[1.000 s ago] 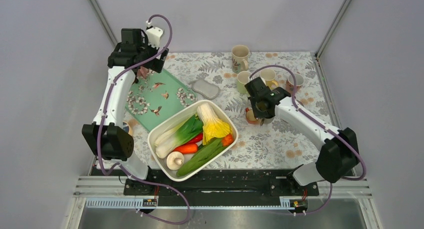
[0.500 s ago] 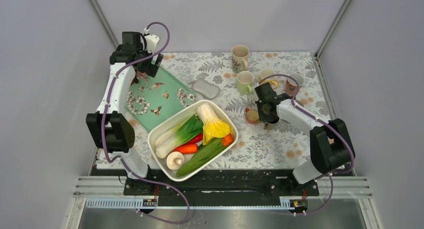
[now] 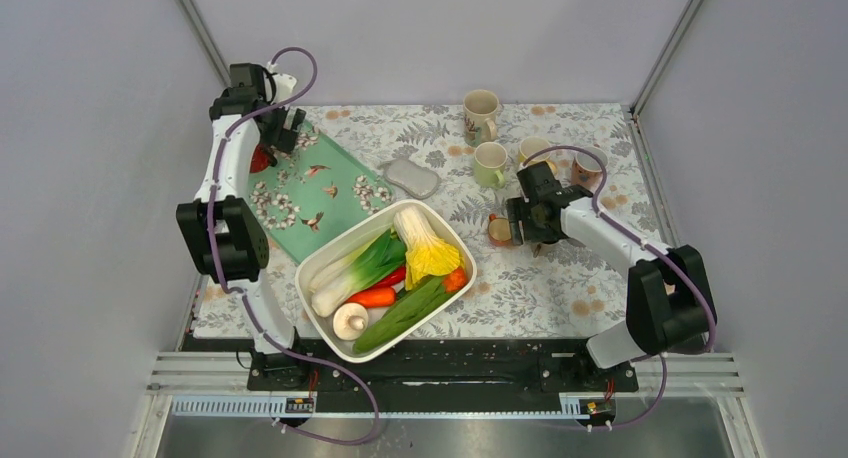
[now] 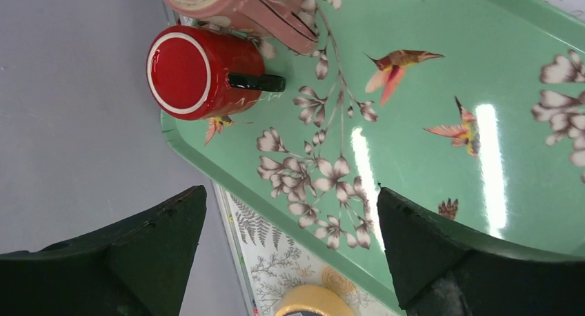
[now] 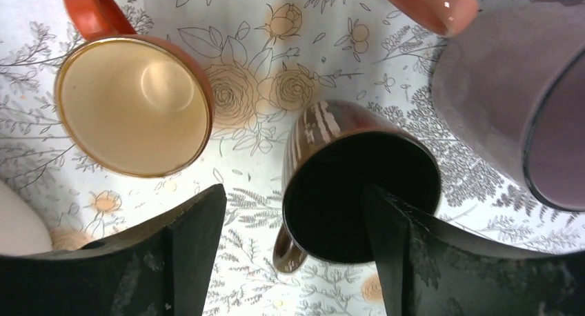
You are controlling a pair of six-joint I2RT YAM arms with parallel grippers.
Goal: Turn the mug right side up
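A brown mug [image 5: 359, 192] with a dark inside stands mouth up on the flowered cloth. My right gripper [image 5: 293, 192] is open above it; the mug sits between the fingers, close to the right one, and is not gripped. In the top view the right gripper [image 3: 530, 223] hides this mug. A red mug [image 4: 200, 71] with a black handle stands upside down at the corner of the green tray [image 4: 428, 143], base up. My left gripper [image 4: 290, 199] hangs open over the tray's edge, short of the red mug [image 3: 258, 160].
An orange mug [image 5: 134, 105] stands upright just left of the brown one, a purple mug [image 5: 517, 95] to its right. A pink mug [image 4: 234, 2] is beside the red one. More mugs [image 3: 480, 113] stand at the back. A white tub [image 3: 450, 233] of vegetables sits mid-table.
My right gripper has opened and let go of the brown mug, which now stands mouth up. The left arm has swung left and down, over the tray's far corner.
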